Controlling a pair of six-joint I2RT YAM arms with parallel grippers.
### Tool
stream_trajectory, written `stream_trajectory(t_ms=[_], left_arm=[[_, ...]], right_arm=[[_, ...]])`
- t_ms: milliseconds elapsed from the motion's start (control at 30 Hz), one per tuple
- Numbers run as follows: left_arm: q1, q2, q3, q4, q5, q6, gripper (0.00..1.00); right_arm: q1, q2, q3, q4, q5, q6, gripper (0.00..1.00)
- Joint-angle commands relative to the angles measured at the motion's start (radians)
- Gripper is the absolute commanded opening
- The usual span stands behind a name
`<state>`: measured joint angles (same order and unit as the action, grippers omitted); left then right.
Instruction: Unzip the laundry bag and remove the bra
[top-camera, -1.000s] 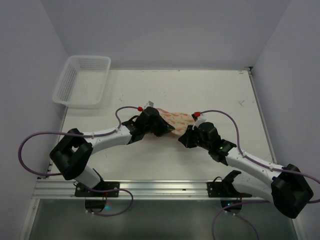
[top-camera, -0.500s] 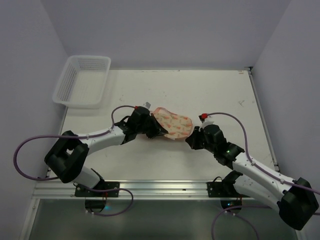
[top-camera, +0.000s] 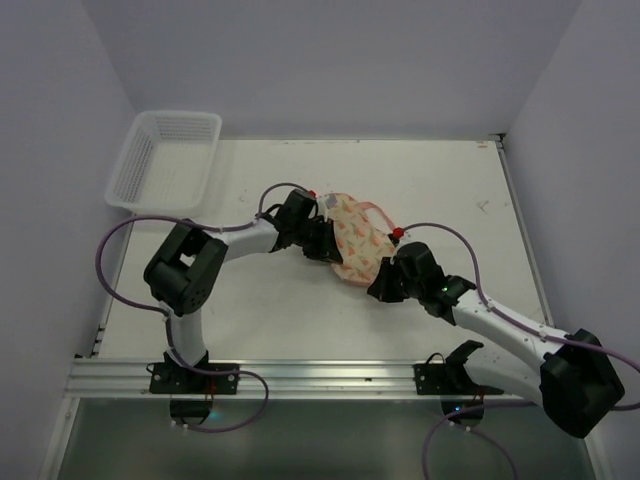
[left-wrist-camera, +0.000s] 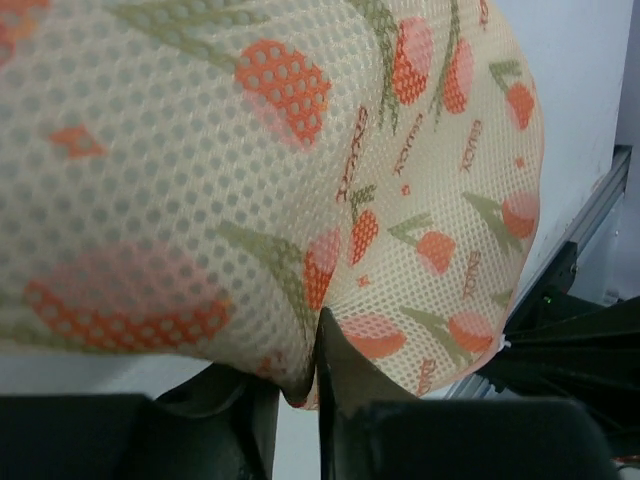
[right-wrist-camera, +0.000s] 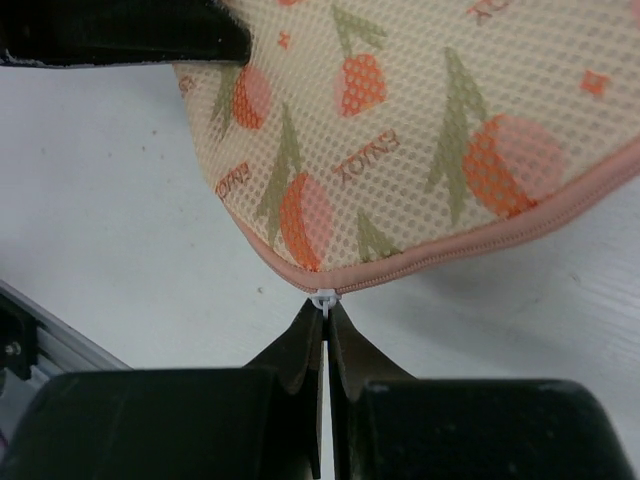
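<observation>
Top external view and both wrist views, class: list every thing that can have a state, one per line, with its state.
laundry bag, zip closed along the edge in view, held at both ends
zip pull, pinched by the right pincer
left pincer, slightly open on the laundry bag's fabric
right pincer, shut on the zip pull
basket, upright, empty

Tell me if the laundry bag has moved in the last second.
Yes. The bag has swung from lying across the table to pointing nearly front to back, its far end now level with the basket's near rim.
</observation>
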<state>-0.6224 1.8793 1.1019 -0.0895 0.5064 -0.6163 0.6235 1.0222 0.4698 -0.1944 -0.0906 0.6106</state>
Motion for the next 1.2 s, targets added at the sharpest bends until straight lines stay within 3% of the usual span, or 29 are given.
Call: stream_trajectory(t_ms=[0,33,67,167,300,433,700,800,900,967,1033,1167], left_arm=[[0.050,-0.014,0.084,-0.088,-0.074,0.055,0.24],[0.056,-0.040,0.079,-0.090,-0.094,0.002,0.36],[0.070,-0.057,0.052,-0.090,-0.106,-0.028,0.60],[0.088,-0.149,-0.017,-0.089,-0.155,-0.164,0.75],[0.089,-0.284,-0.230,0.008,-0.189,-0.345,0.80],[0.072,-0.370,-0.379,0.209,-0.192,-0.548,0.83],[-0.013,-0.304,-0.382,0.335,-0.275,-0.619,0.83],[-0.016,-0.301,-0.402,0.375,-0.311,-0.652,0.77],[-0.016,-0.296,-0.407,0.386,-0.333,-0.663,0.56],[-0.016,-0.296,-0.409,0.370,-0.335,-0.662,0.22],[-0.014,-0.302,-0.405,0.335,-0.333,-0.651,0.00],[0.016,-0.327,-0.405,0.275,-0.318,-0.594,0.00]], right_arm=[[-0.008,0.088,0.081,0.093,-0.109,0.035,0.00],[-0.007,0.113,0.092,0.128,-0.118,0.053,0.00],[-0.005,0.137,0.111,0.148,-0.127,0.060,0.00],[0.001,0.234,0.161,0.217,-0.159,0.081,0.00],[0.016,0.335,0.214,0.256,-0.178,0.083,0.00],[0.025,0.392,0.247,0.289,-0.199,0.090,0.00],[0.064,0.453,0.293,0.296,-0.208,0.090,0.00],[0.068,0.457,0.293,0.297,-0.209,0.097,0.00],[0.071,0.446,0.285,0.290,-0.196,0.097,0.00],[0.071,0.434,0.271,0.279,-0.181,0.092,0.00],[0.071,0.408,0.247,0.256,-0.163,0.090,0.00],[0.059,0.346,0.201,0.167,-0.066,0.080,0.00]])
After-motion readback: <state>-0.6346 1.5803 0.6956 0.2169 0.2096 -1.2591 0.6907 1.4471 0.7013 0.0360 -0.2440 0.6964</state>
